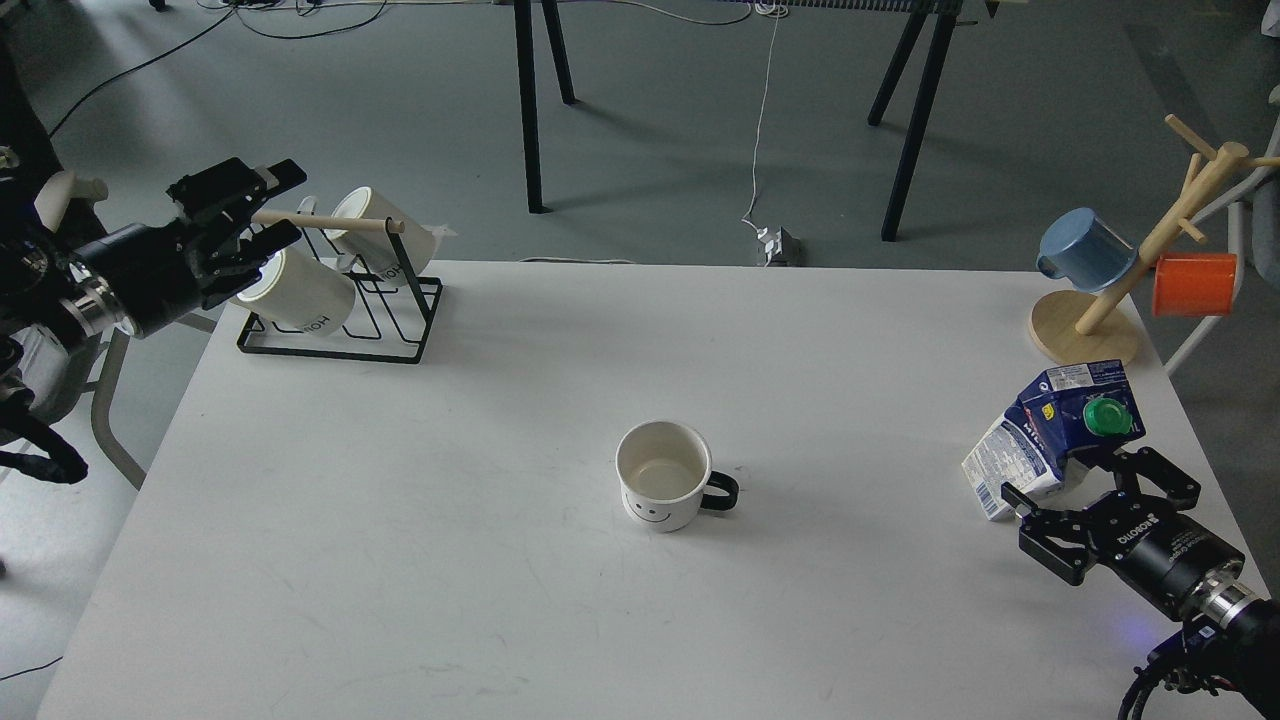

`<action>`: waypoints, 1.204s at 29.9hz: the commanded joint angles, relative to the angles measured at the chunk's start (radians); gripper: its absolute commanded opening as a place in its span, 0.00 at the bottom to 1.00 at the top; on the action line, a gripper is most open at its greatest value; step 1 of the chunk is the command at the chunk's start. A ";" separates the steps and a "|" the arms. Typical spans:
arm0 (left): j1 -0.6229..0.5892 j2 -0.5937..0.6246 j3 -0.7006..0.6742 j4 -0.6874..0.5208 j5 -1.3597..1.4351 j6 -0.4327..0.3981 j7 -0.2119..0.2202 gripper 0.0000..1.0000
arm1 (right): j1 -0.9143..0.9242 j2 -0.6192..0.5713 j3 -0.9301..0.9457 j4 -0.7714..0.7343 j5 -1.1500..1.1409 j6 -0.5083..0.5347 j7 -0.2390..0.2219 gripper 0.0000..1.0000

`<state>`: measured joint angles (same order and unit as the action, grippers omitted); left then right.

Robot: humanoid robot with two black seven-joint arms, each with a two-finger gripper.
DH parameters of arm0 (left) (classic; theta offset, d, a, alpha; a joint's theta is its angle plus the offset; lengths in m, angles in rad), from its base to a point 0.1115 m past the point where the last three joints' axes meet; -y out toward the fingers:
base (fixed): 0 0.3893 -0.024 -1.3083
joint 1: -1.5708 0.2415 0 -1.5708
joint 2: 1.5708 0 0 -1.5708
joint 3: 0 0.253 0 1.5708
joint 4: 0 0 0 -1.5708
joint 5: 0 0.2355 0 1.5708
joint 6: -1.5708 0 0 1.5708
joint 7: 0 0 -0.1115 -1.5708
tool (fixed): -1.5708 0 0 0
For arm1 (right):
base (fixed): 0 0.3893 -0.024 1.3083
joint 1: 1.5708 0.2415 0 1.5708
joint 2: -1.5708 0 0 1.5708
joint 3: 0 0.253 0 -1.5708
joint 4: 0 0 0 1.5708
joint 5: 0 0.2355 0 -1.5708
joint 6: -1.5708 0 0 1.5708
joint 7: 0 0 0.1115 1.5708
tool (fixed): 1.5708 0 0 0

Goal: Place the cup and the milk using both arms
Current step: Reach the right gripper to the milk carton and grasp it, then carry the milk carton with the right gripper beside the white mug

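Approach step: right gripper (pixel 1075 495), jaws wide, beside the milk carton (pixel 1050 430) near the table's (pixel 400 520) right edge, must close on it; left gripper (pixel 250 215), spread empty by the mug rack (pixel 340 320), must reach the central smiley cup (pixel 662 478).

A big white table (pixel 500 560) fills the near part. Behind it lies a gray floor (pixel 680 130). Black table legs (pixel 530 110) stand far back, and a white cable (pixel 762 130) runs along the floor.
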<state>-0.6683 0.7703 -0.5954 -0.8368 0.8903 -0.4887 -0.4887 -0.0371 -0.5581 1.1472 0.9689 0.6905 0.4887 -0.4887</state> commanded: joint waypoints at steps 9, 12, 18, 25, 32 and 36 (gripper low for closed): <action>0.023 -0.003 -0.001 0.007 -0.002 0.000 0.000 0.87 | 0.006 0.063 0.068 -0.021 0.035 0.000 0.000 0.62; 0.023 -0.003 -0.001 0.007 -0.002 0.000 0.000 0.87 | 0.006 0.063 0.075 -0.022 0.035 0.000 0.000 0.43; 0.026 -0.006 0.000 0.008 -0.002 0.000 0.000 0.87 | 0.008 0.064 0.080 -0.010 0.038 0.000 0.000 0.38; 0.035 -0.009 0.000 0.008 -0.002 0.000 0.000 0.87 | 0.060 0.118 0.057 0.002 0.043 0.000 0.000 0.36; 0.041 -0.009 0.002 0.008 -0.002 0.000 0.000 0.87 | 0.172 0.188 -0.090 0.024 0.027 0.000 0.000 0.36; 0.046 -0.009 0.003 0.008 -0.001 0.000 0.000 0.87 | 0.203 0.248 -0.139 0.024 -0.009 0.000 0.000 0.36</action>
<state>-0.6249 0.7608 -0.5936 -0.8283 0.8881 -0.4887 -0.4887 0.1448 -0.3538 1.0391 0.9938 0.7103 0.4887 -0.4886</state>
